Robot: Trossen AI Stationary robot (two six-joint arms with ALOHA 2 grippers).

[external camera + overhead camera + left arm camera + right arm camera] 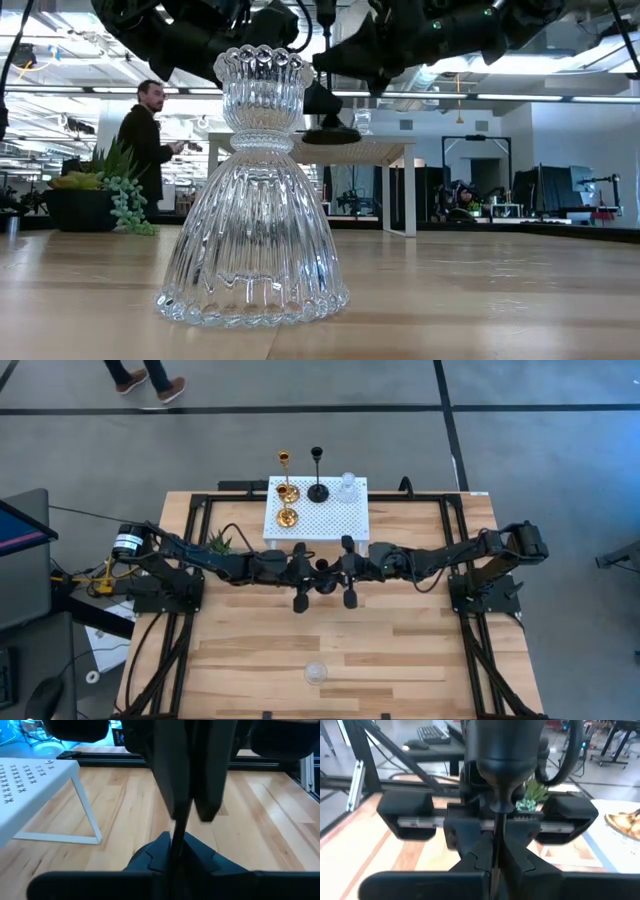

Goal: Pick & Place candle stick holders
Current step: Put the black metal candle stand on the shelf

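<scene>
Both grippers, left gripper [300, 573] and right gripper [349, 571], are meeting mid-worktop [400, 650], both clamping the black candle stick holder [324, 568] by its thin stem. Light, stiff, slippery; gripping the stem looks best.

You saw one black holder [324, 567] held mid-table between both grippers, four upright on the white stand [352, 520], one clear holder [316, 673] upright alone near the front edge.

four holders [317, 478] on rack [330, 520] at table's [400, 650] far edge, one holder [316, 673] near front
</scene>
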